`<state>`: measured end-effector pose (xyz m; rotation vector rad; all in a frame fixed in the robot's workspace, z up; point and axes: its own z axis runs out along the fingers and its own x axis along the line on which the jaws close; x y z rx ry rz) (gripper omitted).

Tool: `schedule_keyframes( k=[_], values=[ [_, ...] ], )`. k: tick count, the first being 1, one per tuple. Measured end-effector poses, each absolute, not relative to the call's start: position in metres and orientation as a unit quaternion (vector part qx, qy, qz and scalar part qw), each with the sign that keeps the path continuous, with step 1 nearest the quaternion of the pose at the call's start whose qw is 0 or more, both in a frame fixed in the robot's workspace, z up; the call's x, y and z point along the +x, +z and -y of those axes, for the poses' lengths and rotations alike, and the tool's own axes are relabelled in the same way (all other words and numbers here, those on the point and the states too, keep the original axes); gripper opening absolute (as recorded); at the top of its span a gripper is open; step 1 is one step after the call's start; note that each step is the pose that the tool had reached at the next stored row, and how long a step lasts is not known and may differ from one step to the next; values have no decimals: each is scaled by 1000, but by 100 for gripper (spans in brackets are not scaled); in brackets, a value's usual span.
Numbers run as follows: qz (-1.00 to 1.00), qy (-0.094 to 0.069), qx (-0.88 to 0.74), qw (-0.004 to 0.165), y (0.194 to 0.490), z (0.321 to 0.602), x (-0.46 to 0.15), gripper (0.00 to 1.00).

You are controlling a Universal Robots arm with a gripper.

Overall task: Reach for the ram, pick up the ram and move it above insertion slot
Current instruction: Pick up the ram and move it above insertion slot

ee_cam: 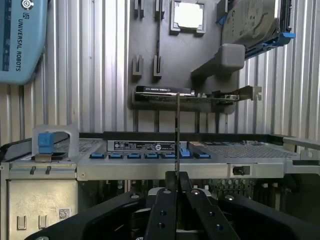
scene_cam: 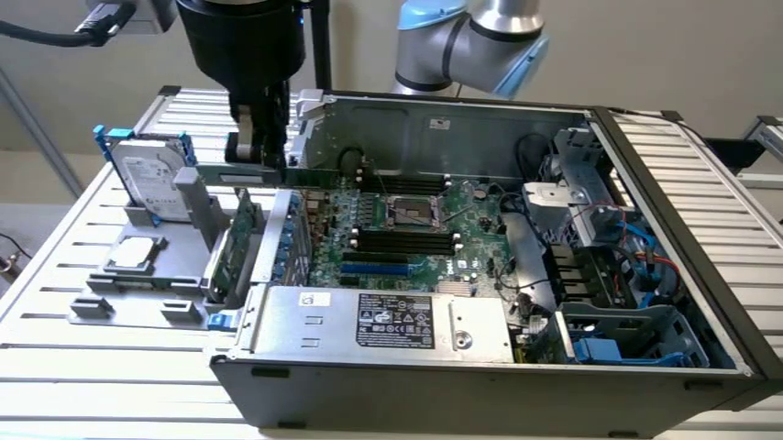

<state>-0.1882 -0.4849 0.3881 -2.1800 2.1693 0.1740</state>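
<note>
My gripper (scene_cam: 262,158) hangs over the open computer case at its wall on the exterior view's left. It is shut on the ram (scene_cam: 312,172), a thin green stick held level and well above the motherboard. In the wrist view the ram (ee_cam: 177,130) shows edge-on as a thin line running out from between the closed fingers (ee_cam: 165,205). The insertion slot (scene_cam: 404,240) is one of several parallel black sockets on the motherboard, below the gripper and toward the exterior view's right, beside the silver CPU socket (scene_cam: 416,213).
A grey holder on the table at the exterior view's left carries an upright expansion card (scene_cam: 238,243), a hard drive (scene_cam: 153,179) and a CPU chip (scene_cam: 135,252). A blue slot (scene_cam: 380,269) lies beside the black sockets. The power supply (scene_cam: 391,321) sits at the case's front, with cables and drive bays (scene_cam: 600,266) at the right.
</note>
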Motion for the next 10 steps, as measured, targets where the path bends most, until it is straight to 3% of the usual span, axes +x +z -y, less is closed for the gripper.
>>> schedule_keyframes(
  k=[10],
  values=[
    [-703, 62, -707, 36, 388, 482, -143, 13]
  ],
)
